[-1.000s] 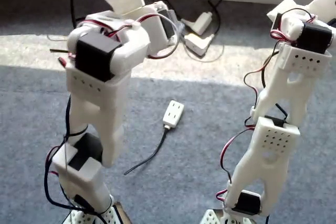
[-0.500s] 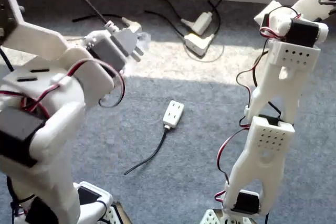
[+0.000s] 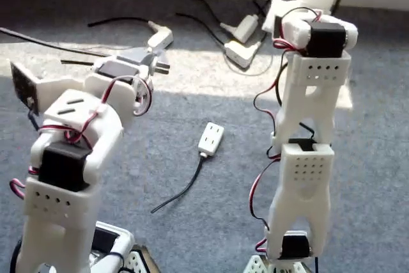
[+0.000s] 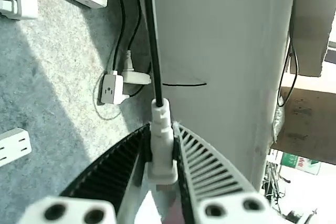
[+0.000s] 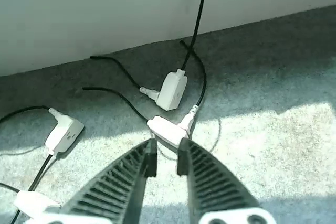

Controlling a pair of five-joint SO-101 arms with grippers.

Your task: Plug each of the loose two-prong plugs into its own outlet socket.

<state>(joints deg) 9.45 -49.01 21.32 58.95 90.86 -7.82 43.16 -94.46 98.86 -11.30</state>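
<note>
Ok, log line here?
left gripper: shut on white two-prong plug | right gripper: open, facing white socket block | white extension outlet: on grey carpet

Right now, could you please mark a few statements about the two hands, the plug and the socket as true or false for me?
1. The left hand is closed on a white plug with a black cord. True.
2. The right hand is gripping a plug. False: it holds nothing, and there is a gap between its fingers.
3. An outlet socket lies on the carpet, apart from both hands. True.
4. That outlet socket already has a plug pushed into it. False: its slotted face is bare.
</note>
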